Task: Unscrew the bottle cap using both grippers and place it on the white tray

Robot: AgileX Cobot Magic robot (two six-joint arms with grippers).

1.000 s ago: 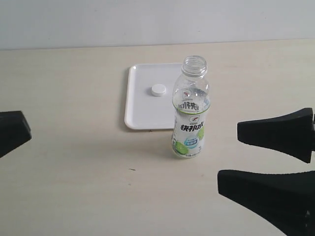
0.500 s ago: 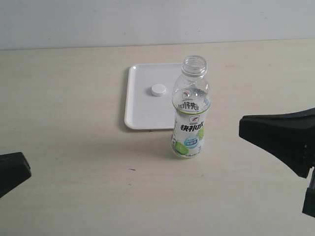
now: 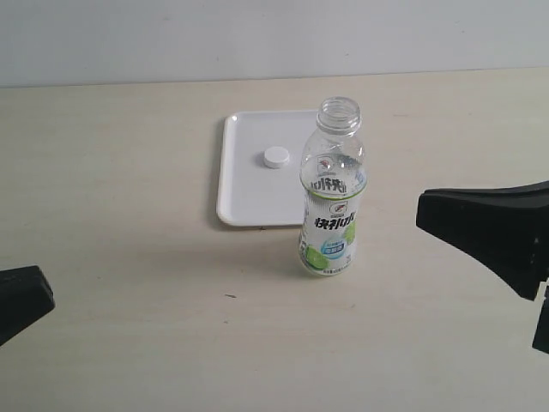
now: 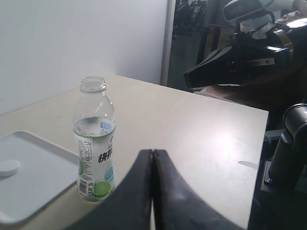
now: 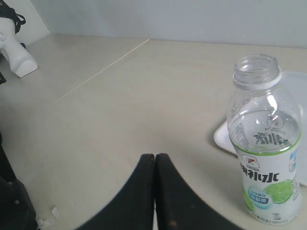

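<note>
Bottle cap (image 3: 275,157): off the bottle, lying flat on the white tray, towards the tray's middle, apart from the rim; also seen at the edge of the left wrist view (image 4: 8,166).
White tray (image 3: 243,193): flat on the worktop, behind the bottle in the exterior view; the bottle's upper body overlaps its right part in that view.
Bottle (image 3: 332,193): upright on the worktop just in front of the tray, mouth open, threaded neck bare; clear body with a white-and-green label, dark characters and a green lime picture low down.
Left pincer (image 4: 152,158): fingers pressed together, tips meeting in one line, holding nothing; well apart from the bottle, and a black corner of it shows at the lower left edge of the exterior view (image 3: 21,299).
Right pincer (image 5: 154,163): fingers closed against each other, empty; the bottle stands off to one side of it, not touched; a black part of that arm shows at the right edge of the exterior view.
Worktop (image 3: 129,257): pale beige, matte, carrying tray and bottle.
</note>
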